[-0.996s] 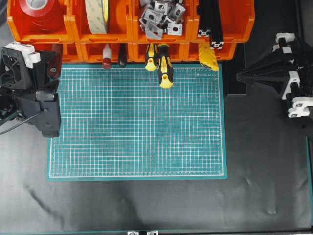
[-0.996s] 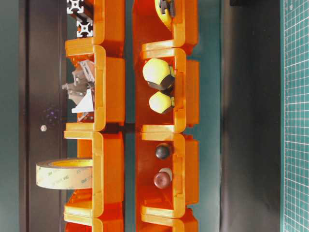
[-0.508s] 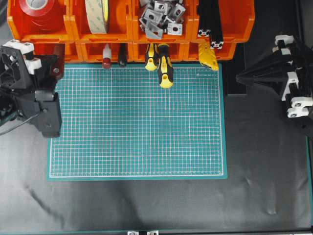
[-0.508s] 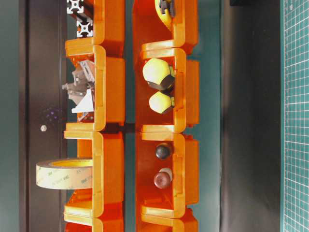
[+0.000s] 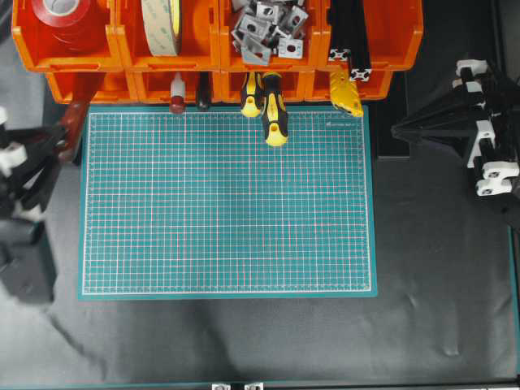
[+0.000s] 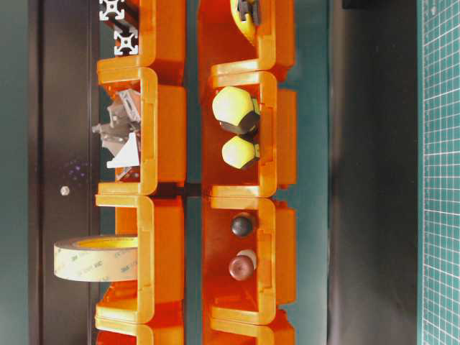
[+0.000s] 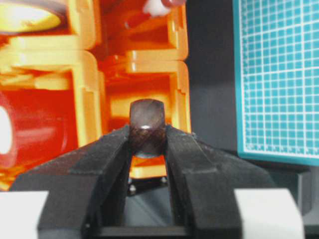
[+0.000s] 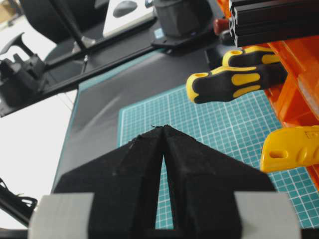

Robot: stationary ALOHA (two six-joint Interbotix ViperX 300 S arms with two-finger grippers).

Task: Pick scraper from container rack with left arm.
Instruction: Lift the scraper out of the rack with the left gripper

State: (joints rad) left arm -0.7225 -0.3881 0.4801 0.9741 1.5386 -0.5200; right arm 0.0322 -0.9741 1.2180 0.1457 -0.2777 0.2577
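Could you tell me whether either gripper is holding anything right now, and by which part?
The left gripper is shut on the scraper, clamping the end of its reddish-brown wooden handle between the fingertips. The right gripper is shut and holds nothing.

Scraper (image 7: pixel 147 127) handle: dark reddish-brown wood, smooth, faint sheen at rounded end. Left gripper (image 7: pixel 148 144): matt black plastic, slightly grainy, white plastic pieces behind. Container rack (image 5: pixel 219 49): glossy orange plastic. Cutting mat (image 5: pixel 227 203): matt green, white printed grid. Table cover (image 5: pixel 439 268): dark, matt, wrinkled. Screwdrivers (image 5: pixel 266 106): yellow-and-black handles, smooth. Brackets (image 5: pixel 268 28): dull grey metal.
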